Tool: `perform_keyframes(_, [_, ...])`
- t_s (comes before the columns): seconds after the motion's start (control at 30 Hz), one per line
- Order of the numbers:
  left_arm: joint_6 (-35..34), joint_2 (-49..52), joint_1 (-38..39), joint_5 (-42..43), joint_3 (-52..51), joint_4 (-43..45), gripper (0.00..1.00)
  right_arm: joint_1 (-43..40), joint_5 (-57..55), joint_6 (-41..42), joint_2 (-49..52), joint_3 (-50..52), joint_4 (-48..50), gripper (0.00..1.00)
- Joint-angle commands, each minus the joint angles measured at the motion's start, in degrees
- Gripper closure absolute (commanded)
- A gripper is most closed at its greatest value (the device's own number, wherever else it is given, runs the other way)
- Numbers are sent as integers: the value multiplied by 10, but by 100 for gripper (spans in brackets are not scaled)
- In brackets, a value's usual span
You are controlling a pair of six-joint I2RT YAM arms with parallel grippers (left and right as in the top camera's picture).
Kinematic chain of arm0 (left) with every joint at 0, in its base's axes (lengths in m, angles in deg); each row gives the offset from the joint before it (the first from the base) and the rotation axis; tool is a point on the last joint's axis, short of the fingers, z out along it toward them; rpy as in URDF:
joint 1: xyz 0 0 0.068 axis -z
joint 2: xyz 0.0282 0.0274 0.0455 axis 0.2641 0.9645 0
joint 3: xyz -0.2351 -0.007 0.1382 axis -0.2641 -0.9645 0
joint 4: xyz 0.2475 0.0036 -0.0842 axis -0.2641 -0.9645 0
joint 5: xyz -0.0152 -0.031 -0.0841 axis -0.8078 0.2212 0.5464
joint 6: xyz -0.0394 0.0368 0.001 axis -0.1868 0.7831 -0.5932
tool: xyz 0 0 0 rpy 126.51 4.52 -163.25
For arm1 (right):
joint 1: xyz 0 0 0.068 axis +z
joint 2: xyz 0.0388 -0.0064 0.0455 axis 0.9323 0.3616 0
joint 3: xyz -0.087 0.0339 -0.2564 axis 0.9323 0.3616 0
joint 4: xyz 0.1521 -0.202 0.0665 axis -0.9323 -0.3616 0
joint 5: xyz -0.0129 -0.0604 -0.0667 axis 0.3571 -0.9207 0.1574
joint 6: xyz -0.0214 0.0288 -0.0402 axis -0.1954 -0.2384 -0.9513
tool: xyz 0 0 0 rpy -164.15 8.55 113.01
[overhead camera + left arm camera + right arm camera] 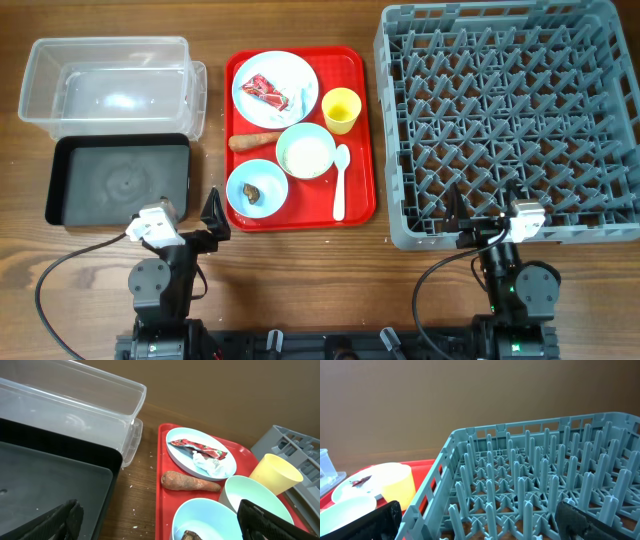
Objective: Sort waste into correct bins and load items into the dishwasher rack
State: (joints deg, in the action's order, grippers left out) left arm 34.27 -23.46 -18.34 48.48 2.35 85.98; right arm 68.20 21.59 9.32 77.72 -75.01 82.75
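Pincers agape, low over table: left pincer, right pincer

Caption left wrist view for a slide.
Open left gripper facing red tray: plate with wrapper, carrot, yellow cup; black tray, clear tub beside.

Wooden table, plain brown wall behind

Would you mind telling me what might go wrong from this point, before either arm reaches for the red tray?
1. The red wrapper and white tissue lie touching on the plate, so one pinch may lift both together and mix the sort.
2. The carrot lies close between the plate and a bowl; a grasp there could shove either one.
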Motion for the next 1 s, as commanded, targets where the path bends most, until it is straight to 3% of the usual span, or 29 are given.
perform_keyframes(0.0, [1,2,-2,11,-3,-2,0,-2,9,4,-5,1,2,0])
perform_keyframes(0.77, [1,2,-2,-13,-3,-3,0,-2,5,2,-5,1,2,0])
perform_keyframes(0.97, [1,2,-2,-10,-3,37,0,-2,46,15,-5,1,71,1])
